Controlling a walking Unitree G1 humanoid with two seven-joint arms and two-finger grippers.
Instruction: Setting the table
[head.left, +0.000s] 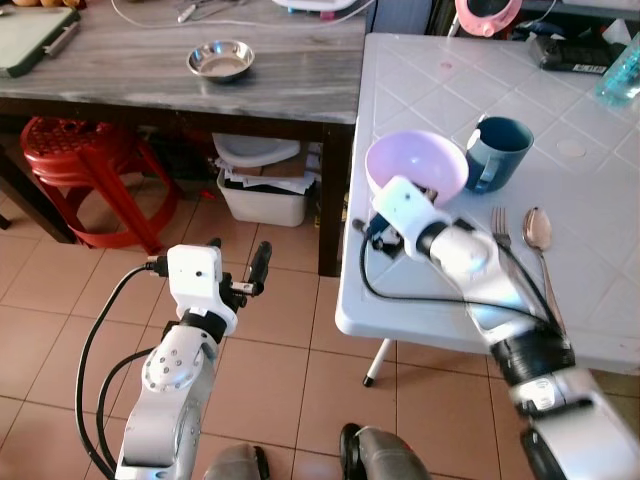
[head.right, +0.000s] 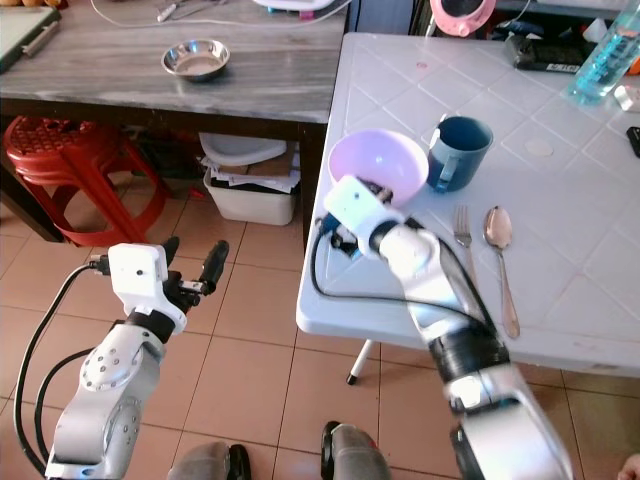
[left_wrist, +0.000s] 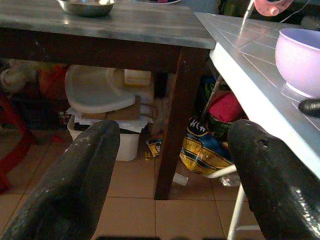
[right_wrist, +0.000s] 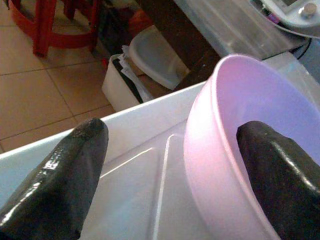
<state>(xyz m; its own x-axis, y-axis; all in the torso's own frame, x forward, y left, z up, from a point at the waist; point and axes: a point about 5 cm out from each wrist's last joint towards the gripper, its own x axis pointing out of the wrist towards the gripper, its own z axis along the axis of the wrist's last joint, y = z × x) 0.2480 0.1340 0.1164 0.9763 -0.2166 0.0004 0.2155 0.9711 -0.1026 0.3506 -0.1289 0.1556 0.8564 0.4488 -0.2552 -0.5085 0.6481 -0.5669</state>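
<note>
At the near-left corner of the white plastic table (head.left: 600, 320), the right gripper (right_wrist: 170, 175) is reaching in over the edge with its two black fingers spread wide, straddling the near wall of the lilac bowl (head.left: 417, 165): in the right wrist view one finger (right_wrist: 280, 170) is sitting inside the bowl's hollow and the other (right_wrist: 60, 175) is lying outside over bare tabletop, neither visibly pressing on the rim. The bowl is lying to the right of this gripper's centre line, its rim running across the line of the fingers, so a grasp would likely mean closing across that wall. The bowl looks like smooth, thin-walled pale purple plastic, round, upright and apparently empty. Just beyond it, a dark teal mug (head.left: 497, 152) is standing close beside, and a fork (head.left: 501, 228) and a spoon (head.left: 540, 232) are lying side by side nearer the robot, handles pointing towards it. The right arm is plainly the nearer one; the left gripper (head.left: 238, 268) is hovering above the tiled floor, well apart from the table, its fingers also spread wide and holding nothing. A steel bowl (head.left: 221, 59) is sitting on the grey wooden table (head.left: 120, 75) beyond.
</note>
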